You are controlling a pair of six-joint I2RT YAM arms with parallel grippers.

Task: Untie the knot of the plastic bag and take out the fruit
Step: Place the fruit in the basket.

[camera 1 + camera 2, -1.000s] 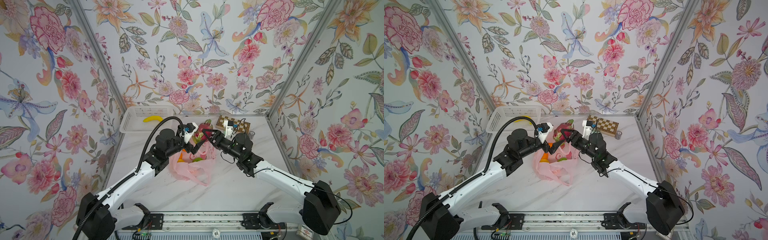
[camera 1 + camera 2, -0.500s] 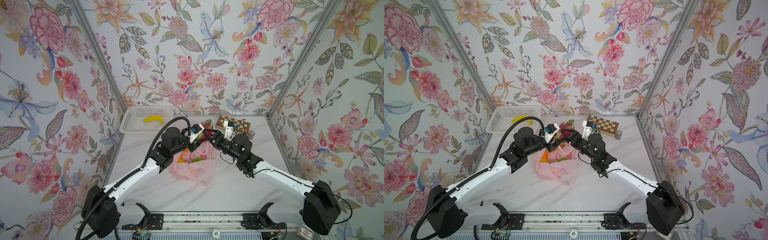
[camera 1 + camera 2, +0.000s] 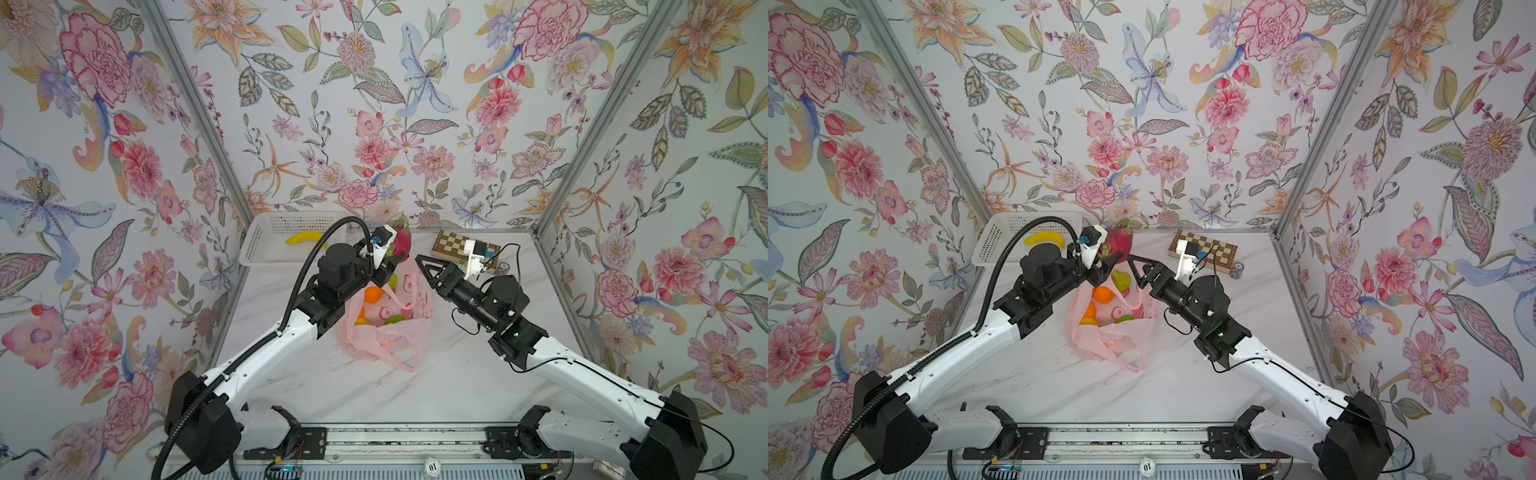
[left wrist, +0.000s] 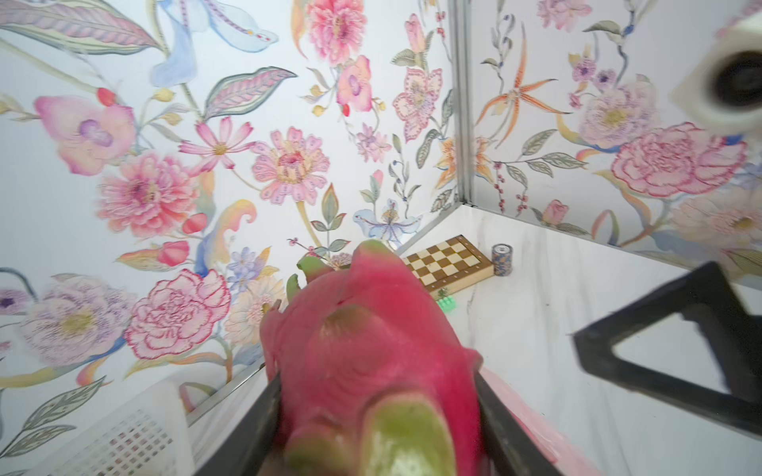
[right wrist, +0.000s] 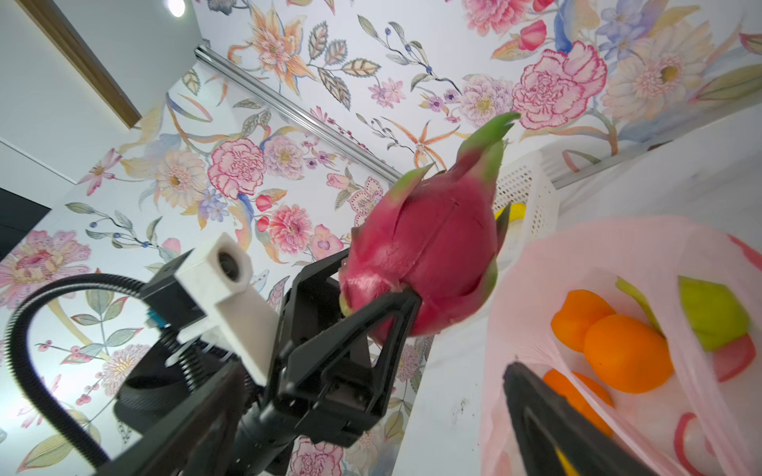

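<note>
Magenta dragon fruit [image 5: 429, 255] sits clamped in the left gripper [image 3: 392, 259] just above the far rim of the plastic bag [image 3: 386, 336]; lift it clear (steady grip, no twisting) while the right gripper [image 3: 1136, 270] hangs wide, empty, beside the bag.

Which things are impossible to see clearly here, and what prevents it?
- Bottom of the plastic bag: both top views, pink folds cover whatever lies there.
- Far finger of the left gripper: right wrist view, dragon fruit hides it.
- Label of the small can: left wrist view, too small.

dragon fruit [image 4: 371, 350] base blurred, cut off, plastic bag [image 5: 598, 255] cropped
</note>
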